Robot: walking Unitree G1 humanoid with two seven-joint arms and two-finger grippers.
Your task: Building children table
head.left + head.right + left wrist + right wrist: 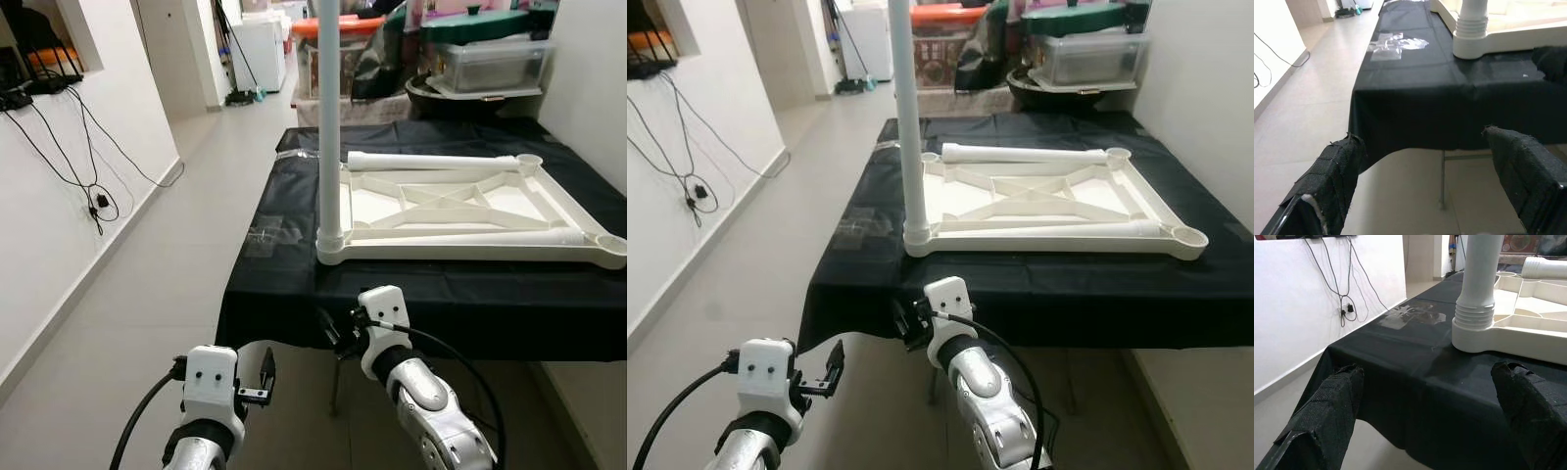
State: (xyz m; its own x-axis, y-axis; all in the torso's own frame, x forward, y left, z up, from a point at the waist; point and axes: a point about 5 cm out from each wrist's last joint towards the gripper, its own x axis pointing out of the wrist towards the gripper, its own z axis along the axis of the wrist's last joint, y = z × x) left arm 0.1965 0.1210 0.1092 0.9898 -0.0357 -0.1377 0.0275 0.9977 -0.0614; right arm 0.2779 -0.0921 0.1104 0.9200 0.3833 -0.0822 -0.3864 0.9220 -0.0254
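Black cloth (294,225) draped over work surface; clear plastic bag (263,238) lying on it; storage bins (485,64) behind; wall cables (83,162).

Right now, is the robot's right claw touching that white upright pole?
Apart. In the right wrist view, both open fingers sit short of the pole, with black cloth showing between them.

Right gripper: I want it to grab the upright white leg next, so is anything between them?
Nothing visible blocks it. The open right gripper faces the upright white plastic leg across a bare edge of black tablecloth.
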